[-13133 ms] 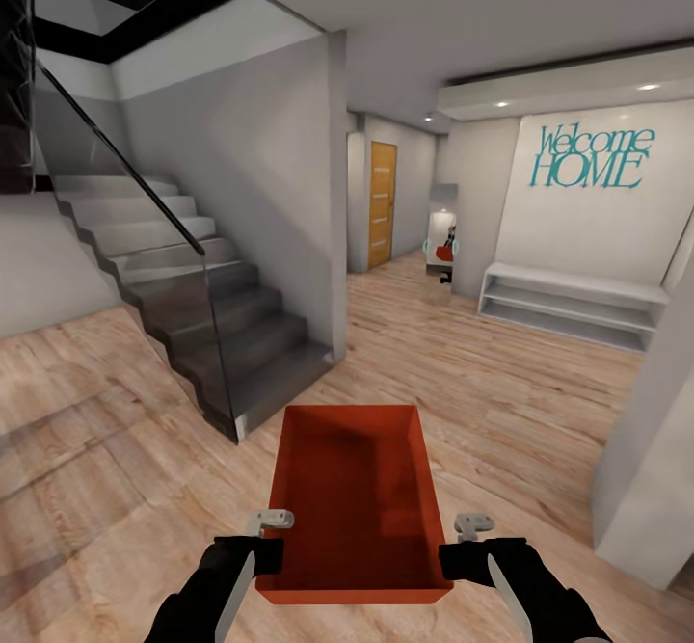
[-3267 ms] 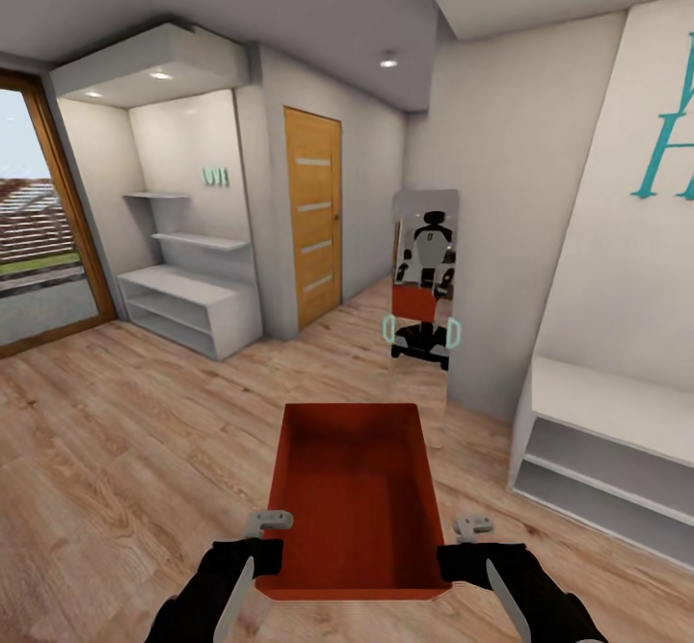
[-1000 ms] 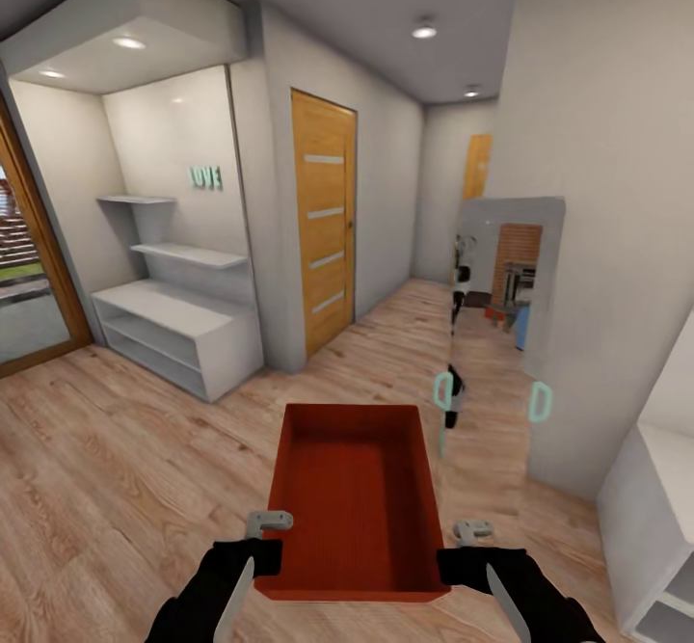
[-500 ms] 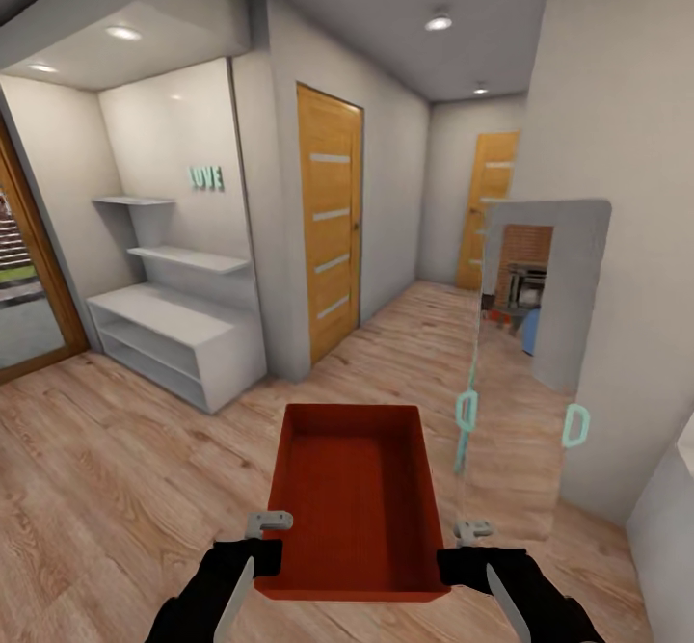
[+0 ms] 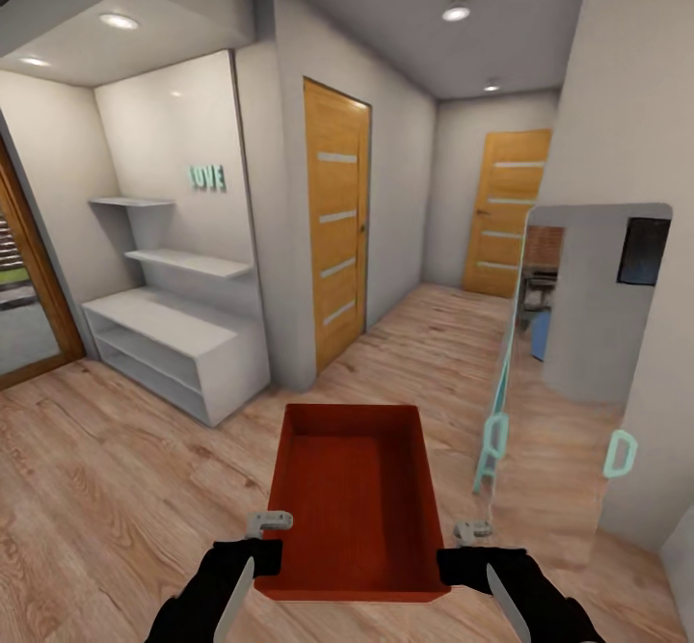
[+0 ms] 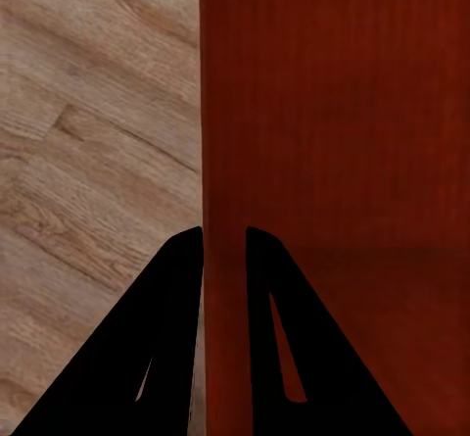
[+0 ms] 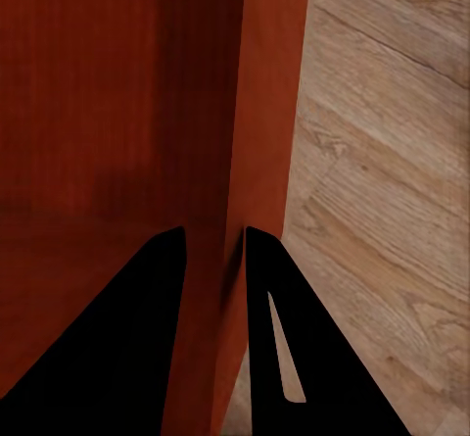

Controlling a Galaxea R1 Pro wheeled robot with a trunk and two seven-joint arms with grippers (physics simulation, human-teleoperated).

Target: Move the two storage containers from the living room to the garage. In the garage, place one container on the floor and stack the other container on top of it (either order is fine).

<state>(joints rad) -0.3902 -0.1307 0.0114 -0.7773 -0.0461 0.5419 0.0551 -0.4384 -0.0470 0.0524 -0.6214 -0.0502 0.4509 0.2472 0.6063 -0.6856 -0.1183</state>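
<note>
Carrying one storage container (image 5: pixel 352 503) was best done level, toward the farther wooden door (image 5: pixel 505 212). Left gripper (image 6: pixel 224 250) and right gripper (image 7: pixel 213 250) jaws were each clamped on a side wall.

Both arms run off the head view's lower edge. The left end effector (image 5: pixel 260 539) and right end effector (image 5: pixel 469 542) cover parts of the storage container's (image 5: pixel 352 498) near corners. In each wrist view the container is cropped on three sides. The glass door (image 5: pixel 21 286) is cut by the frame's left edge. The mirror's (image 5: pixel 588 373) reflected objects are too small to identify.
</note>
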